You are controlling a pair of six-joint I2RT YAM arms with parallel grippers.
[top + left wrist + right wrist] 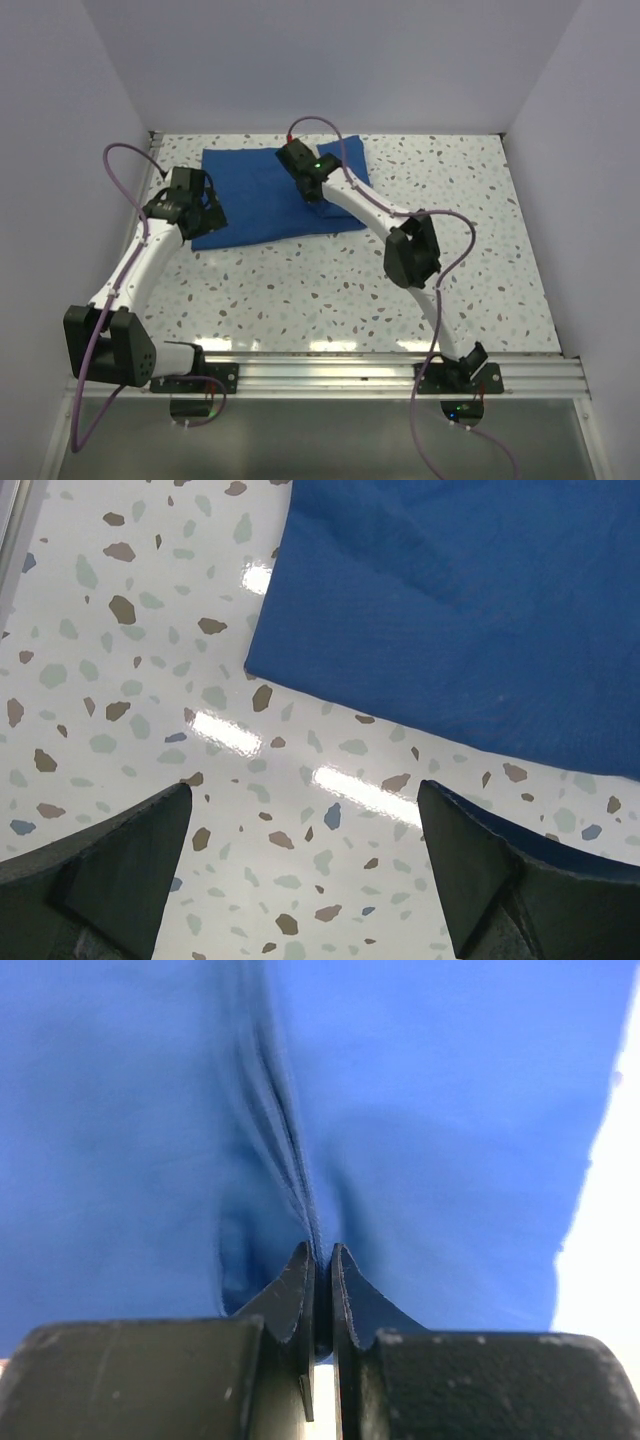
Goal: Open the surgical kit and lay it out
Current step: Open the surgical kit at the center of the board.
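Blue cloth wrap [262, 200], far tabletop [300, 290] edge: right end effector [322, 1256] clamps one fold; left end effector [305, 792] gapes empty, so pulling could drag the whole bundle.

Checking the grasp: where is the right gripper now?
In the top view, the right gripper is at the far middle of the table, on the blue cloth wrap near its far edge, shut on a fold.

Bright, even overhead light fills the top view; shadows are soft. The left wrist view is sharp, with 3 white glare patches on the glossy table [120, 680]. The right wrist view blurs the cloth wrap [430, 1110]; that view's right edge is blown out white.
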